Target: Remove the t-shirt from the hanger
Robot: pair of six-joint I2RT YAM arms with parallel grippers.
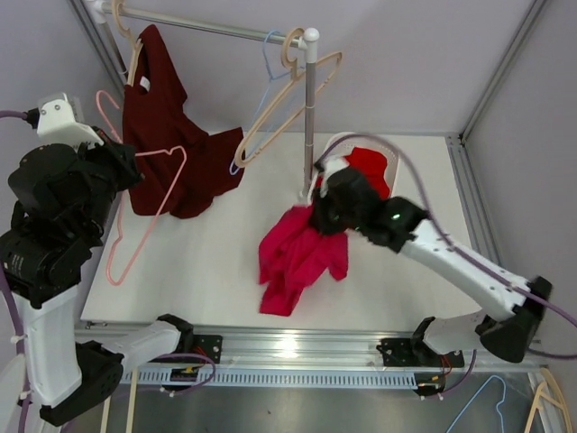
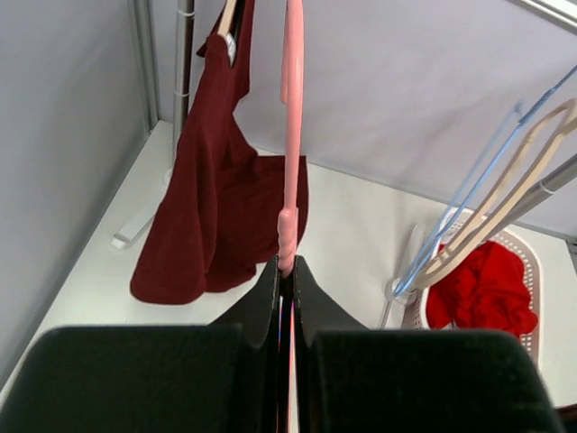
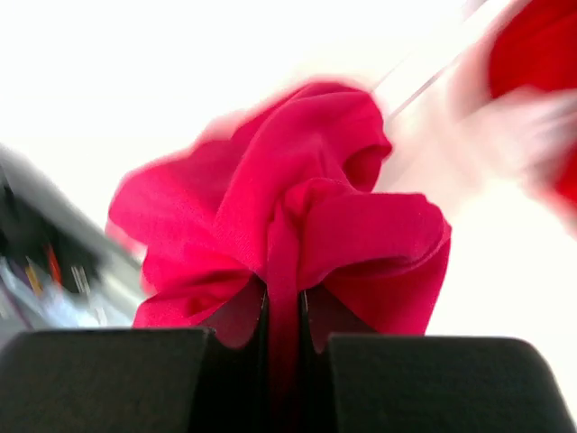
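Near table centre, six o'clock from the rack post (image 1: 309,117), the crimson t-shirt (image 1: 297,257) dangles limp from the right gripper (image 1: 317,216), clenched on a bunched fold. Soft, light, likely slippery: pinch gathered cloth. Left gripper (image 2: 285,263) clamps the bare pink hanger (image 2: 291,135).

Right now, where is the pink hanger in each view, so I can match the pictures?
Top external: left side, the pink hanger slants down beside the left arm.
Left wrist: centre, the pink hanger stands upright, pinched in the left claw.
Right wrist: not in it.
Shared landmark: red cloth in the white basket, centre right from above, lower right in left wrist; perhaps the red blur top right in right wrist.
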